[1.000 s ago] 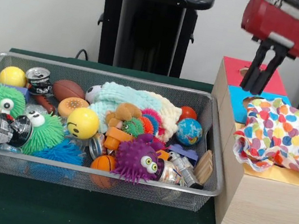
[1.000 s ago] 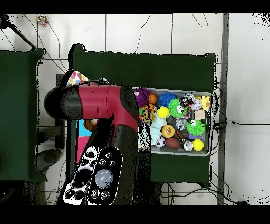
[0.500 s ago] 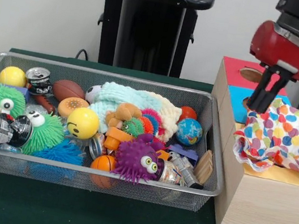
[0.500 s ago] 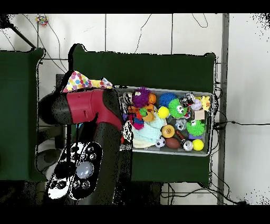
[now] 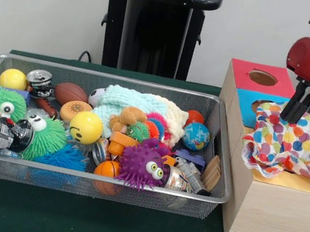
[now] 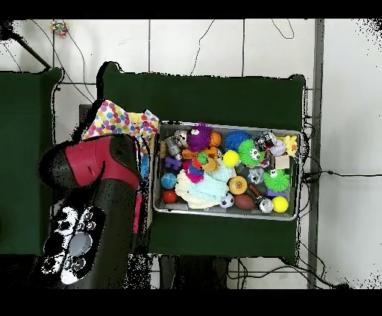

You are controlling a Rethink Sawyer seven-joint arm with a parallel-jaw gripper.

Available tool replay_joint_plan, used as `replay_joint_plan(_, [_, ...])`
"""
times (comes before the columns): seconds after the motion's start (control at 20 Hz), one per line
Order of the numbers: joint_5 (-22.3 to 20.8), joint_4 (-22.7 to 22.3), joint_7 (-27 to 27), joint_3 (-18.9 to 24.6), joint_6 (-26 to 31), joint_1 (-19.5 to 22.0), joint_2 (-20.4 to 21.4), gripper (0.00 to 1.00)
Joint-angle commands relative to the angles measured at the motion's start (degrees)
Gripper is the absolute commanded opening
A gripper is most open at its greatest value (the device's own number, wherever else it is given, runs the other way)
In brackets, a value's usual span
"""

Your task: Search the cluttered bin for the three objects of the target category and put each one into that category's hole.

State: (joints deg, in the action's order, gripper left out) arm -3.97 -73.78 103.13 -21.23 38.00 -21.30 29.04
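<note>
Your pincer [image 5: 294,112] hangs over the wooden box [image 5: 270,212], tips just at the far edge of the polka-dot cloth [image 5: 296,142] draped across the box top. Fingers look close together with nothing between them, but I can't tell the state for sure from this angle. In the overhead view the arm [image 6: 89,216] covers the box; only the cloth [image 6: 119,119] and strips of the coloured panels show past it.

Box top, front view: red panel with a round hole [image 5: 262,78] at the far end, blue panel [image 5: 249,102] next to it, partly under the cloth.

Wire bin [image 5: 130,190] sits just left of the box on the green surface [image 5: 124,230], packed full. You've got the yellow smiley ball [image 5: 86,126], purple spiky toy [image 5: 143,167], globe ball [image 5: 196,136], small basketball [image 5: 107,169], brown football [image 5: 70,93], crushed can [image 5: 3,133] and pale knit cloth [image 5: 133,103] all still in the bin.
</note>
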Motion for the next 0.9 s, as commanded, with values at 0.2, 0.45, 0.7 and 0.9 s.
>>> replay_joint_plan(0.2, [2.2,-6.3,7.3,6.8,-1.7,6.6,-3.1,0.00])
replay_joint_plan(0.45, [0.4,-4.5,6.2,5.9,-0.5,7.7,-3.9,0.00])
replay_joint_plan(0.7, [-1.0,-2.2,6.7,4.5,-0.5,7.8,-4.8,0.00])
replay_joint_plan(0.9, [-4.5,1.6,10.1,-2.1,-0.6,3.0,-5.8,0.00])
